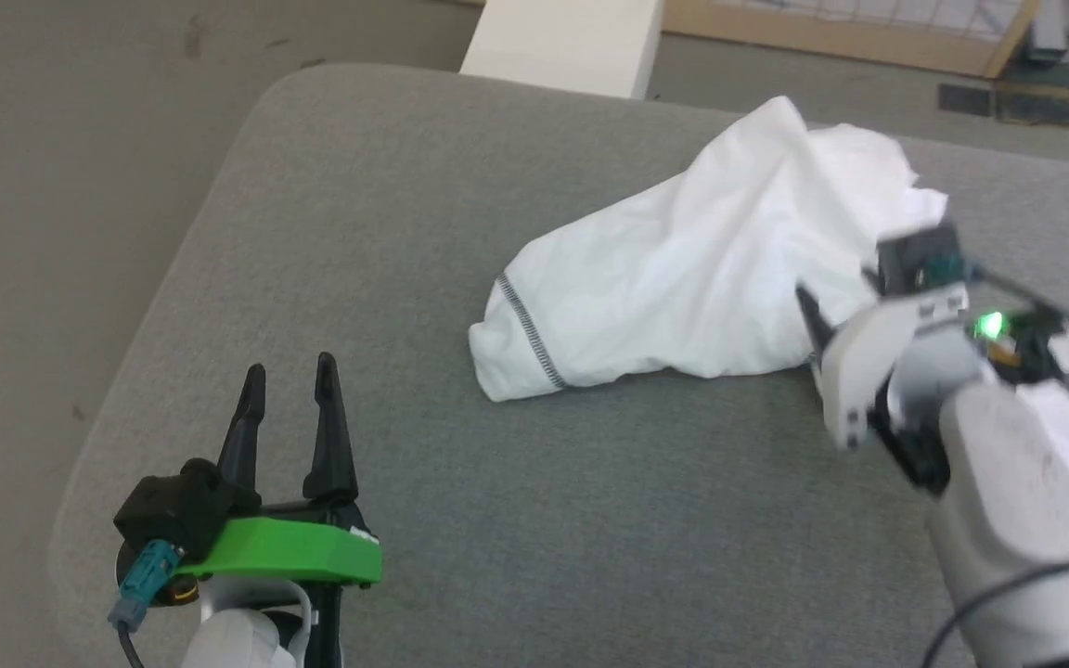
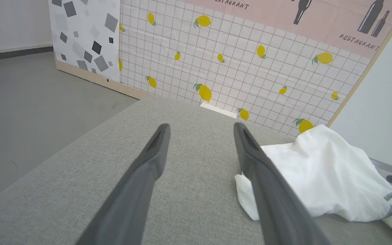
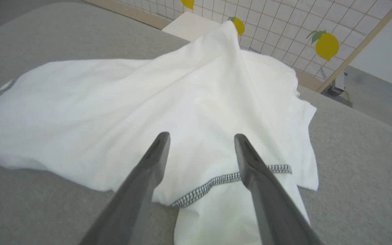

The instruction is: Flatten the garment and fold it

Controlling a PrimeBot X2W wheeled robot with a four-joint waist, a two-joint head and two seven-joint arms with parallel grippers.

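Observation:
The garment (image 1: 701, 278), a white T-shirt, lies crumpled in a heap on the grey padded surface (image 1: 386, 232), with a peak at its far end and a dark-stitched hem (image 1: 525, 325) at its left end. My right gripper (image 3: 201, 136) is open just over the garment's (image 3: 148, 102) near edge, its fingers either side of a stitched hem (image 3: 216, 180) and nothing gripped; its wrist (image 1: 906, 343) is at the heap's right end. My left gripper (image 1: 289, 371) stands open at the lower left, well apart from the garment. In the left wrist view the left gripper (image 2: 201, 127) is open and the garment (image 2: 325, 170) lies to its right.
A rigid white box (image 1: 562, 42) stands beyond the surface's far edge. Behind it runs a wood-framed panel (image 2: 250, 61) with a lemon-and-grid pattern. Grey floor (image 1: 52, 186) lies left of the surface's rounded corner. Bare grey padding stretches between the two grippers.

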